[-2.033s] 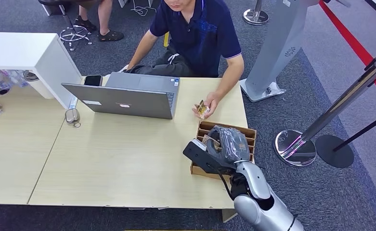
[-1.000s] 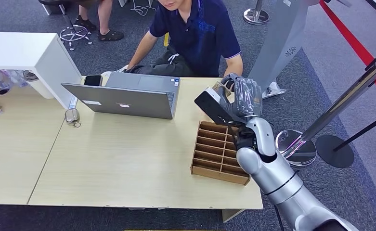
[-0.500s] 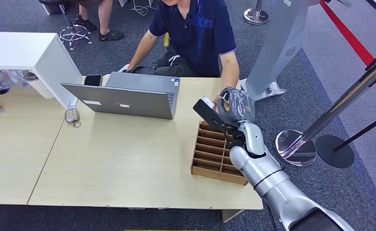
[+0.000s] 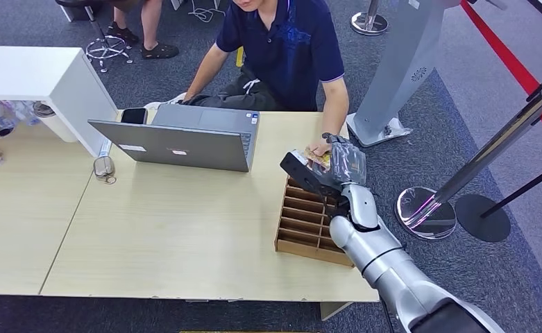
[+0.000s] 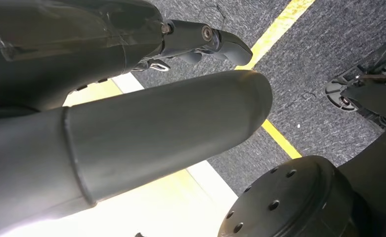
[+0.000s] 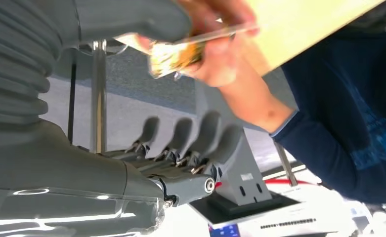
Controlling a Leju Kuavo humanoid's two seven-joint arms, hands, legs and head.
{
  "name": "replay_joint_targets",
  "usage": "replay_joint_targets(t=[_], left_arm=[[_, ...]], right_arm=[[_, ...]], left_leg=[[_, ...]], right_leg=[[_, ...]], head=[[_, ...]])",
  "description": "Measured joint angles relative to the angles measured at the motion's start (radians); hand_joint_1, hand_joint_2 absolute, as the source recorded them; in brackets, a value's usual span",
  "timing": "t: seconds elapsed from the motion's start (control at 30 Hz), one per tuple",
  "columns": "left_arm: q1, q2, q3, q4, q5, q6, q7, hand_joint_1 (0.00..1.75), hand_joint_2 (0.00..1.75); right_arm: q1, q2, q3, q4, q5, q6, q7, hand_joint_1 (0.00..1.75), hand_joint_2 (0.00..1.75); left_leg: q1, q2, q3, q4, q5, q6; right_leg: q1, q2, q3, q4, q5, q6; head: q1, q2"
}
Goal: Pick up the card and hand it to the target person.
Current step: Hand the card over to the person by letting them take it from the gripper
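Note:
The card (image 6: 177, 53), yellowish and patterned, is pinched in the fingers of the seated person's hand (image 6: 215, 59) right beside my right hand's thumb (image 6: 131, 19). My right hand (image 4: 339, 166) is raised over the far edge of the cardboard divider box (image 4: 309, 223), at the person's hand (image 4: 318, 148). Its dark fingers (image 6: 181, 143) are stretched out and apart from the card (image 4: 314, 158), gripping nothing. My left hand (image 5: 131, 98) hangs low above the floor, thumb and fingers apart, holding nothing.
An open grey laptop (image 4: 184, 139) stands mid-table with a phone (image 4: 134, 116) and a mouse (image 4: 103, 166) to its left. A white cabinet (image 4: 32, 73) sits at the far left. Chrome stanchions (image 4: 427, 208) and a grey kiosk (image 4: 400, 62) stand right of the table.
My right hand moved from the divider box towards the person. The person's hand came to it and now holds the card, and my fingers have spread away.

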Motion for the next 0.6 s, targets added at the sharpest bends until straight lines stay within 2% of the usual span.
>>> replay_joint_targets(t=[0.33,0.6], left_arm=[[0.0,-0.002,-0.009,0.0,0.004,0.002,0.0,0.0,0.0],[0.004,-0.002,-0.013,0.0,0.008,0.006,-0.004,0.0,0.0]], right_arm=[[-0.01,0.001,-0.001,0.01,-0.021,-0.003,0.012,0.0,1.75],[0.007,0.0,-0.019,0.005,-0.045,-0.07,0.03,0.0,1.75]], left_leg=[[0.0,0.0,0.0,0.0,0.0,0.0],[0.0,0.0,0.0,0.0,0.0,0.0]], right_leg=[[0.0,0.0,0.0,0.0,0.0,0.0],[0.0,0.0,0.0,0.0,0.0,0.0]], head=[[0.0,0.0],[0.0,0.0]])
